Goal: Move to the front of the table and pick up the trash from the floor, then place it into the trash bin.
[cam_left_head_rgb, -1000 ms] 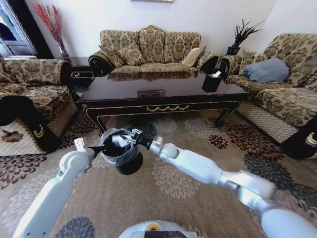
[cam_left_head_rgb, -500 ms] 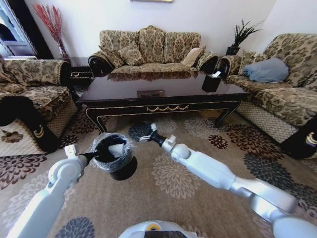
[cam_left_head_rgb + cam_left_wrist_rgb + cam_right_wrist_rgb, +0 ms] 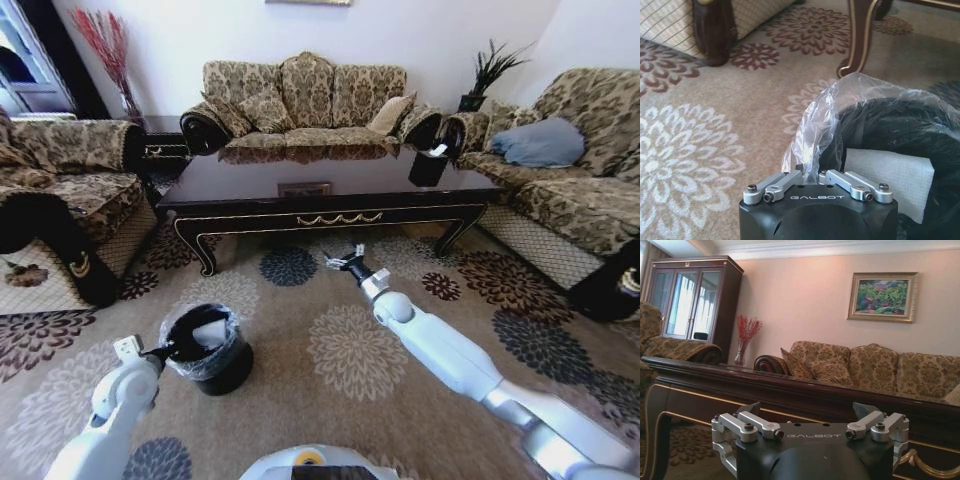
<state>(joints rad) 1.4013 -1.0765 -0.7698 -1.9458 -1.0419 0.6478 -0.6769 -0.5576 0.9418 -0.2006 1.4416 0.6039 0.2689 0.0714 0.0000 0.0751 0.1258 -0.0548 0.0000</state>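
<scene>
Head view, left pincer clamping trash bin liner, right pincer wide, fingertips in frame.

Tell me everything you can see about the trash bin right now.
The bin is a small round black bucket standing upright on the carpet, in front of the table and towards the robot's left. A crinkly clear plastic bag lines it and folds over the rim. A white paper lies inside. The left gripper is shut on the bag at the near rim. The right gripper is well apart, near the table.
</scene>
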